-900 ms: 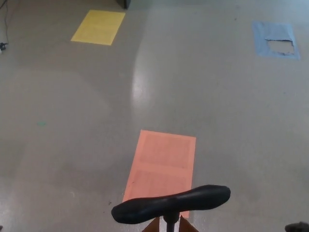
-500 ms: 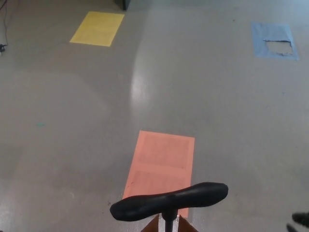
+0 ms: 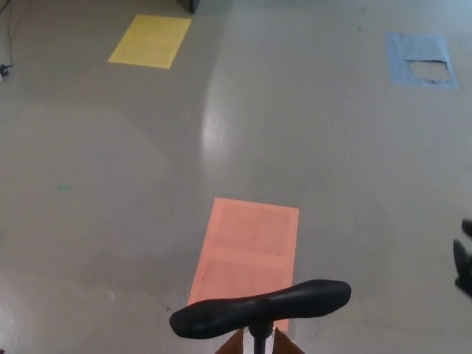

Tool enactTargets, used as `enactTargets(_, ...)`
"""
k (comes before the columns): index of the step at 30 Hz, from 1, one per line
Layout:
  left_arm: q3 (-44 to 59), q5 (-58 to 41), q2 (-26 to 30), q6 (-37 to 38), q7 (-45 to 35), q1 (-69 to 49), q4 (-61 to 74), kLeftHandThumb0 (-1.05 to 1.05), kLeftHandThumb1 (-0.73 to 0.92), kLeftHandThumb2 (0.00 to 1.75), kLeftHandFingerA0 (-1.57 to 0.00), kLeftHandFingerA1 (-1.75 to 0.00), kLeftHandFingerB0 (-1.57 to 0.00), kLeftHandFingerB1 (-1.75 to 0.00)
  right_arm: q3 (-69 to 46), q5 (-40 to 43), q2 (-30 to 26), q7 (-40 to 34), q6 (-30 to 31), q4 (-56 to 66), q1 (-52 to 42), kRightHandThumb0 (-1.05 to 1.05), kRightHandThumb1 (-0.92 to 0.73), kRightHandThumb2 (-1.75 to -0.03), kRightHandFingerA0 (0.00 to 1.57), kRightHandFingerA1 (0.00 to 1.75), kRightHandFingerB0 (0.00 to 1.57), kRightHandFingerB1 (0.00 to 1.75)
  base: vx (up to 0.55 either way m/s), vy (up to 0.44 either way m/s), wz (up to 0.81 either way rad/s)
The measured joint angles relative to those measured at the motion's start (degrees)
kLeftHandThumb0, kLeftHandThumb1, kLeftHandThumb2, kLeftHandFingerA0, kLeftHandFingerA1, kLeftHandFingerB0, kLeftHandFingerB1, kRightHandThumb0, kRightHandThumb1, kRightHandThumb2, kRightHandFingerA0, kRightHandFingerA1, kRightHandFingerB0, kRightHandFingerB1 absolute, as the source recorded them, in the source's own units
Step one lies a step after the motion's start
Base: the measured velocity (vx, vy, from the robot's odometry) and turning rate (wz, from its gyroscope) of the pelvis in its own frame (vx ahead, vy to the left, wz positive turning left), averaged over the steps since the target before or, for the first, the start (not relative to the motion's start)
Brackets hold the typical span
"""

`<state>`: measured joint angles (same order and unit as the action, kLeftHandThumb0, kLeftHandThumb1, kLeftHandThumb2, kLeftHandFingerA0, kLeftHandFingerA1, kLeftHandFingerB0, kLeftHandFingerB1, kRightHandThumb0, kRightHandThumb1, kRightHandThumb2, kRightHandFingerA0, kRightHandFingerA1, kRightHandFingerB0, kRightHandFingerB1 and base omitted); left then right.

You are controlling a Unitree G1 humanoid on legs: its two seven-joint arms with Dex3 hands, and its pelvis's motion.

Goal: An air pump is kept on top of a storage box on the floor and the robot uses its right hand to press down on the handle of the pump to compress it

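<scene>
Pump handle (image 3: 262, 307), a stiff black T-bar raised on its rod just in front of the orange floor patch (image 3: 248, 251), likely wants a flat central press; right hand (image 3: 464, 262), well off to its right, shows too little to judge its fingers.

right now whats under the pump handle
Under the black pump handle a thin dark shaft drops to the frame's bottom edge, flanked by brown box corners. The box top and pump base are cut off. An orange floor patch lies behind.
</scene>
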<state>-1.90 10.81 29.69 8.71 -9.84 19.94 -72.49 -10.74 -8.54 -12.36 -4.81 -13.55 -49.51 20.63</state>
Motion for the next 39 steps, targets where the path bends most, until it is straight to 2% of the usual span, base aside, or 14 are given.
enactTargets(4,0.0,0.0,0.0,0.0,0.0,0.0,0.0,-0.58,0.78,0.63,-0.27,-0.33,-0.23,-0.29,-0.4,0.1,0.0,0.1,0.2,6.3,-0.2,-0.84,-0.88,-0.67,0.21,0.29,0.18,0.29,0.00,0.000,0.00)
enactTargets(5,0.0,0.0,0.0,0.0,0.0,0.1,0.0,-0.58,0.77,0.63,-0.28,-0.33,-0.23,-0.29,-0.6,0.2,0.0,0.2,0.3,8.8,-0.2,-0.37,-0.46,-1.07,0.00,0.49,0.00,0.47,0.00,0.000,0.00)
enactTargets(7,0.0,0.0,0.0,0.0,0.0,0.1,0.0,-0.58,0.77,0.63,-0.28,-0.33,-0.23,-0.29,-0.8,0.2,0.0,0.3,0.6,11.8,-0.2,-0.37,-0.46,-1.07,0.00,0.49,0.00,0.47,0.00,0.000,0.00)
enactTargets(8,0.0,0.0,0.0,0.0,0.0,0.1,0.0,-0.58,0.78,0.63,-0.26,-0.33,-0.21,-0.29,-0.8,0.2,0.0,0.3,0.6,11.9,-0.2,-0.82,-0.89,-0.68,0.20,0.27,0.21,0.27,0.00,0.000,0.00)
enactTargets(10,0.1,0.0,-0.1,0.0,0.0,0.1,0.0,-0.58,0.78,0.63,-0.26,-0.33,-0.21,-0.29,-1.0,0.4,-0.1,0.5,1.1,15.5,-0.2,-0.82,-0.89,-0.68,0.20,0.27,0.21,0.27,0.00,0.000,0.00)
enactTargets(11,0.1,0.0,-0.1,0.0,0.0,0.1,0.0,-0.58,0.78,0.63,-0.26,-0.33,-0.22,-0.29,-1.1,0.5,-0.3,0.6,1.5,17.6,-0.1,-0.83,-0.90,-0.68,0.20,0.27,0.20,0.27,0.00,0.000,0.00)
enactTargets(12,0.1,0.0,-0.1,0.0,0.0,0.1,0.0,-0.59,0.77,0.63,-0.27,-0.33,-0.22,-0.29,-1.1,0.6,-0.4,0.7,1.8,19.0,0.0,-0.82,-0.73,-1.10,0.04,0.38,0.04,0.37,0.00,0.000,0.00)
enactTargets(16,0.1,0.0,-0.1,0.0,0.0,0.1,0.0,-0.59,0.77,0.63,-0.26,-0.33,-0.22,-0.29,-1.1,1.1,-1.1,1.2,3.1,24.3,0.6,-0.81,-0.76,-1.11,0.07,0.33,0.10,0.33,0.00,0.000,0.00)
enactTargets(17,0.1,0.0,-0.1,0.0,0.0,0.1,0.1,-0.59,0.78,0.63,-0.26,-0.33,-0.22,-0.29,-1.1,1.2,-1.2,1.3,3.3,24.9,0.6,-0.88,-0.79,-0.85,0.10,0.28,0.11,0.28,0.00,0.000,0.00)
enactTargets(20,0.1,0.0,-0.1,0.0,0.0,0.1,0.0,-0.59,0.77,0.63,-0.27,-0.33,-0.23,-0.29,-1.1,1.6,-1.8,1.9,4.5,29.1,1.8,-0.83,-0.92,-0.75,0.11,0.25,0.11,0.24,0.00,0.000,0.00)
enactTargets(24,0.1,0.0,-0.1,0.0,0.0,0.1,0.0,-0.58,0.77,0.63,-0.27,-0.33,-0.22,-0.29,-0.8,2.0,-2.5,2.6,6.4,34.0,3.8,-0.88,-0.82,-1.15,0.10,0.23,0.09,0.23,0.00,0.000,0.00)
enactTargets(26,0.1,0.0,-0.1,0.0,0.0,0.1,0.0,-0.59,0.77,0.63,-0.25,-0.32,-0.20,-0.29,-0.7,2.1,-2.8,3.0,7.3,36.1,4.8,-0.87,-0.83,-1.17,0.08,0.22,0.08,0.20,0.00,0.000,0.00)
enactTargets(38,0.1,0.0,-0.1,0.0,0.0,0.2,0.0,-0.57,0.78,0.63,-0.25,-0.32,-0.21,-0.29,3.4,2.3,-4.1,6.5,13.8,50.7,12.1,-0.88,-0.83,-1.15,0.08,0.26,0.08,0.21,0.00,0.000,0.00)
enactTargets(39,0.1,0.0,-0.1,0.0,0.0,0.2,0.0,-0.58,0.78,0.63,-0.24,-0.32,-0.20,-0.29,3.7,2.3,-4.2,6.7,14.1,51.4,12.5,-0.79,-0.92,-0.75,0.06,0.26,0.06,0.23,0.00,0.000,0.00)
